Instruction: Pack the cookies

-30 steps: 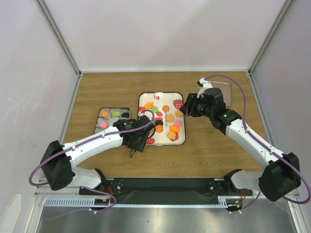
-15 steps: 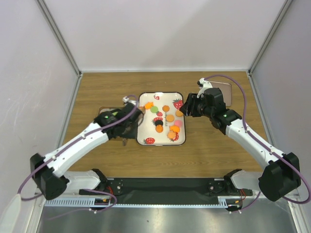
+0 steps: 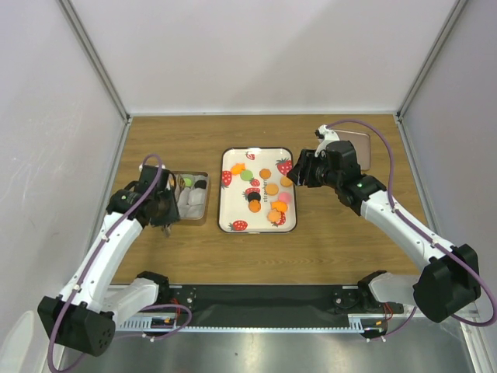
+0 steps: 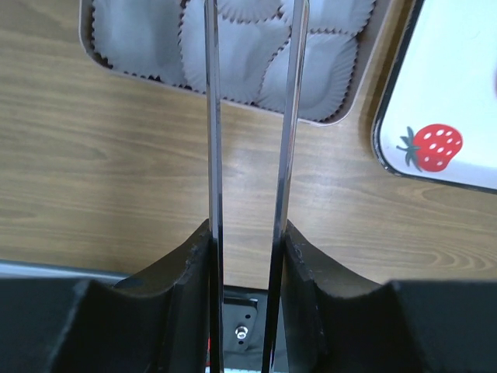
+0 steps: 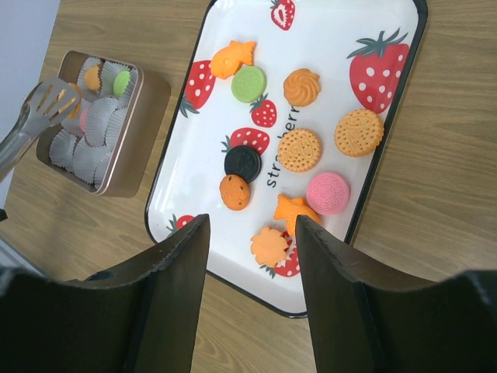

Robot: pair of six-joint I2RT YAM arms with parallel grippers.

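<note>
Gripping tongs (image 5: 50, 99) over tin (image 5: 144, 140), left jaws narrow; right jaws wide, empty, above tray (image 5: 326, 23) cookies (image 5: 300, 150).

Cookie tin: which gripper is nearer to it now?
Left. The left gripper, gripping tongs, hovers over the tin; the right gripper hangs at the strawberry tray's opposite edge.

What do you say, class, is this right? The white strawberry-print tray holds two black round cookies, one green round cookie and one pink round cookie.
Not quite. The white strawberry-print tray holds only one black round cookie, not two, as the right wrist view shows. The rest stands: one green round cookie and one pink round cookie lie on it.
</note>
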